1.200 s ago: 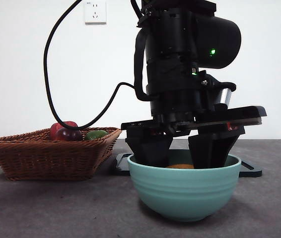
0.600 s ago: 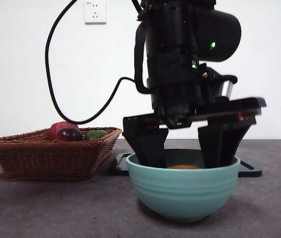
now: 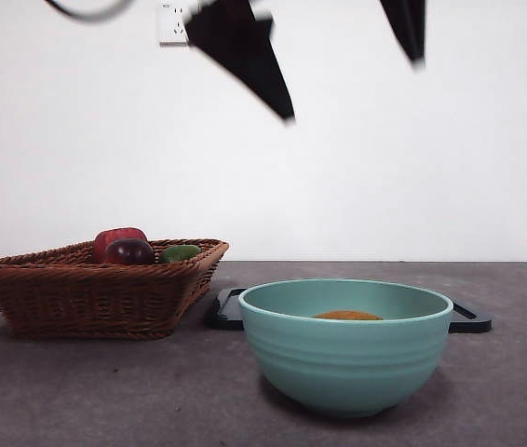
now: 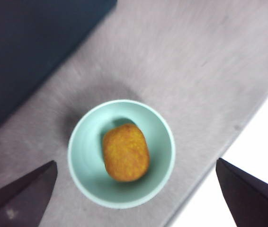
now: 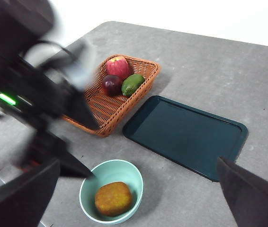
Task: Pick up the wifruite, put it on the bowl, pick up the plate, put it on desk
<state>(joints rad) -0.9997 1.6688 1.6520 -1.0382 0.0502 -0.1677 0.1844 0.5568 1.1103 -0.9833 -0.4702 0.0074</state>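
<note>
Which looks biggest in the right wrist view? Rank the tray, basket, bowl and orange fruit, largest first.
1. Tray, dark and flat.
2. Basket, nearly as big; the left gripper, open, hides part of it, so this is uncertain.
3. Bowl.
4. Orange fruit, lying inside the bowl.

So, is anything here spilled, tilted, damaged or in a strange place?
Nothing stands out. The wifruite lies whole inside the bowl, which stands upright on the desk. Three fruits sit in the wicker basket, and the dark tray lies flat beside it. The left gripper hangs open above the bowl.
</note>
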